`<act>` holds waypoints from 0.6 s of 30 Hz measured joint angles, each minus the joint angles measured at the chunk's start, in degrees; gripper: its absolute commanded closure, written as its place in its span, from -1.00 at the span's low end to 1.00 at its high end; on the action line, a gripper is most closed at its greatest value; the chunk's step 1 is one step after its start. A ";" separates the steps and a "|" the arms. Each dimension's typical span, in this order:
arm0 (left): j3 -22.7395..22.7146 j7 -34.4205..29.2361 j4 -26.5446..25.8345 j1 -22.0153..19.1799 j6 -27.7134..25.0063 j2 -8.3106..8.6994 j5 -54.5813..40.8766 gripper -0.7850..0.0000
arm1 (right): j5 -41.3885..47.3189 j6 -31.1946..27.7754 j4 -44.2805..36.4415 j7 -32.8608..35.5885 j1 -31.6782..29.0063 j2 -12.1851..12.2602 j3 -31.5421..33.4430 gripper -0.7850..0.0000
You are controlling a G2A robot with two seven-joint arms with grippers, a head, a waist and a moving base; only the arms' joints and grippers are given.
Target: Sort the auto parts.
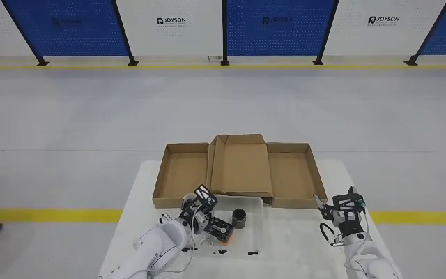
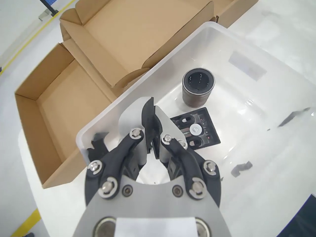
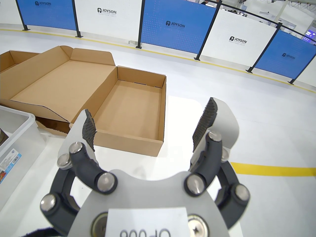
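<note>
My left gripper [image 2: 149, 124] hangs over the far left corner of a clear plastic bin [image 2: 209, 25], shut on nothing. In the bin a dark metal cylinder [image 2: 198, 88] stands upright, and beside it lies a square black part [image 2: 197, 130] with a white round centre. Small black pieces [image 2: 242, 168] lie on the bin's floor. From above, the left gripper [image 1: 202, 202] is at the bin's left end, next to the cylinder [image 1: 239, 219]. My right gripper [image 3: 148, 117] is open and holds nothing, at the table's right edge [image 1: 336, 209].
An open cardboard box [image 1: 182, 174] with a left tray, a raised middle flap [image 1: 240, 164] and a right tray [image 3: 130, 109] lies behind the bin. All its trays are bare. Bare white table lies between the bin and the right gripper.
</note>
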 measured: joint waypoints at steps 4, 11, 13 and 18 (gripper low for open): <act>-1.15 -3.11 -1.77 1.77 -1.84 0.42 -0.17 -1.00 | 0.00 0.00 0.00 0.00 0.00 0.00 0.00 -1.00; -0.93 -7.11 -2.45 2.26 -6.59 0.73 -2.31 -1.00 | 0.00 0.00 0.00 0.00 0.00 0.00 0.00 -1.00; -0.76 -7.29 -2.36 2.25 -7.78 0.80 -2.51 -1.00 | 0.00 0.00 0.00 0.00 0.00 0.00 0.00 -1.00; -0.66 -8.74 -1.60 2.08 -9.80 0.89 -5.69 -1.00 | 0.00 0.00 0.00 0.00 0.00 0.00 0.00 -1.00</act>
